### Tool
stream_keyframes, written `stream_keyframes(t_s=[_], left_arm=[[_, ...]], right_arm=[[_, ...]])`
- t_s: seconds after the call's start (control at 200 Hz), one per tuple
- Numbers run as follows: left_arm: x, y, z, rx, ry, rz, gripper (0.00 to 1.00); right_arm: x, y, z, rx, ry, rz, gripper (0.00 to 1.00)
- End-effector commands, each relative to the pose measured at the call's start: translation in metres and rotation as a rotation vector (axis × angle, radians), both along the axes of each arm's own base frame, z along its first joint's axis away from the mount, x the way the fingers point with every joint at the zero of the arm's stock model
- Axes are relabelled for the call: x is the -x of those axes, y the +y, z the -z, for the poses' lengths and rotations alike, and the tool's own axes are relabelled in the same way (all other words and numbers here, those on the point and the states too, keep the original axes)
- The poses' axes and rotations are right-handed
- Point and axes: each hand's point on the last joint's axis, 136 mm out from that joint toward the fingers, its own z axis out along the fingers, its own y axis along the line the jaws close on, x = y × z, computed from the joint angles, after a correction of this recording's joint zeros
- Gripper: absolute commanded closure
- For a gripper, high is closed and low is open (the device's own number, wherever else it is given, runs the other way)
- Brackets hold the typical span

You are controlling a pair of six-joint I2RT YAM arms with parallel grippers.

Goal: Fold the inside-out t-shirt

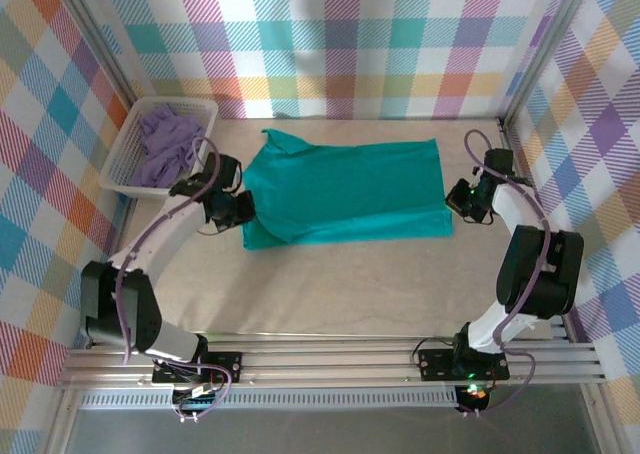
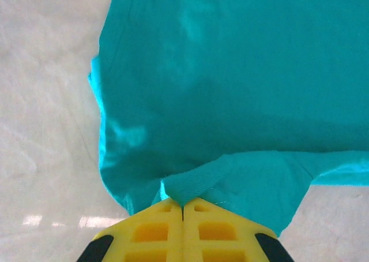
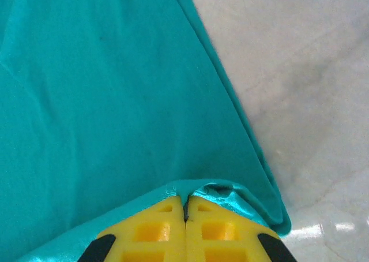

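Two grippers pinch opposite ends of a teal shirt (image 1: 345, 194), whose gripped ends are held up off the table, near the middle.

Seen from above, starting at the left, a white basket (image 1: 112, 171) stands at 10 o'clock from the shirt. It sits against the wall and has a lavender garment (image 1: 165, 139) heaped inside.

My left gripper (image 1: 238, 210) sits at the shirt's 9 o'clock edge. On its wrist camera the yellow fingers (image 2: 153, 233) are pressed together on a small ruck of cloth. The bite looks shallow, right at the fingertips.

My right gripper (image 1: 456, 200) sits at the 3 o'clock edge. It is likewise closed, here on a folded lip of the hem.

I judge the fold is ready to be carried. To do it well I would move both ends at the same pace. I would keep light tension along the 9-to-3 line so the middle does not sag or drag, but not pull so hard that the thin left pinch slips out.

For room, there is broad bare table at 6 o'clock. At 12 o'clock only a narrow strip lies before the back wall. The basket crowds my left arm at 10 o'clock, and the frame post (image 1: 505, 124) stands near my right gripper at 2 o'clock.
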Motion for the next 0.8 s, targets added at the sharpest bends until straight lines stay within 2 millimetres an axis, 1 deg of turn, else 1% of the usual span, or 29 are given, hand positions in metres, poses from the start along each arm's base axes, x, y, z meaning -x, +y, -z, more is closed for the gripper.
stream_keyframes(t_s=[0.0,0.15,0.265,0.33,0.385,0.5,0.505,0.535,0.59,0.64,0.68,0.73,0.76,0.795], left_arm=[[-0.029,0.0,-0.012,0.018,-0.039,0.016,1.0],[-0.056,0.0,-0.01,0.01,-0.031,0.018,1.0],[-0.074,0.001,-0.005,0.002,-0.023,0.012,1.0],[-0.085,0.0,-0.001,0.001,-0.026,0.012,1.0],[-0.097,0.001,0.005,-0.009,-0.022,0.008,1.0],[-0.123,0.008,0.029,-0.038,0.018,-0.011,1.0],[-0.124,0.008,0.03,-0.039,0.019,-0.011,1.0],[-0.131,0.009,0.037,-0.047,0.029,-0.015,0.97],[-0.138,0.013,0.046,-0.067,0.049,-0.02,0.92],[-0.143,0.016,0.05,-0.074,0.058,-0.024,0.79],[-0.146,0.018,0.048,-0.073,0.055,-0.029,0.71],[-0.146,0.023,0.04,-0.085,0.036,-0.039,0.62],[-0.144,0.026,0.033,-0.1,0.022,-0.048,0.58],[-0.138,0.029,0.026,-0.107,0.004,-0.057,0.56]], right_arm=[[-0.016,0.002,-0.003,0.005,-0.023,-0.025,1.0],[-0.023,0.001,0.011,0.001,0.002,-0.027,1.0],[-0.03,0.002,0.016,-0.003,0.0,-0.027,1.0],[-0.038,0.002,0.018,0.004,-0.002,-0.032,1.0],[-0.046,0.002,0.022,0.009,0.002,-0.035,1.0],[-0.065,0.001,0.037,0.002,0.019,-0.029,1.0],[-0.065,0.001,0.04,0.002,0.026,-0.029,1.0],[-0.07,0.0,0.044,0.002,0.032,-0.027,0.96],[-0.077,-0.002,0.05,0.006,0.051,-0.031,0.83],[-0.08,-0.003,0.05,0.016,0.061,-0.04,0.73],[-0.082,-0.004,0.045,0.027,0.054,-0.048,0.68],[-0.081,-0.007,0.034,0.052,0.031,-0.054,0.64],[-0.079,-0.008,0.025,0.068,0.013,-0.058,0.62],[-0.075,-0.007,0.014,0.087,-0.009,-0.062,0.61]])
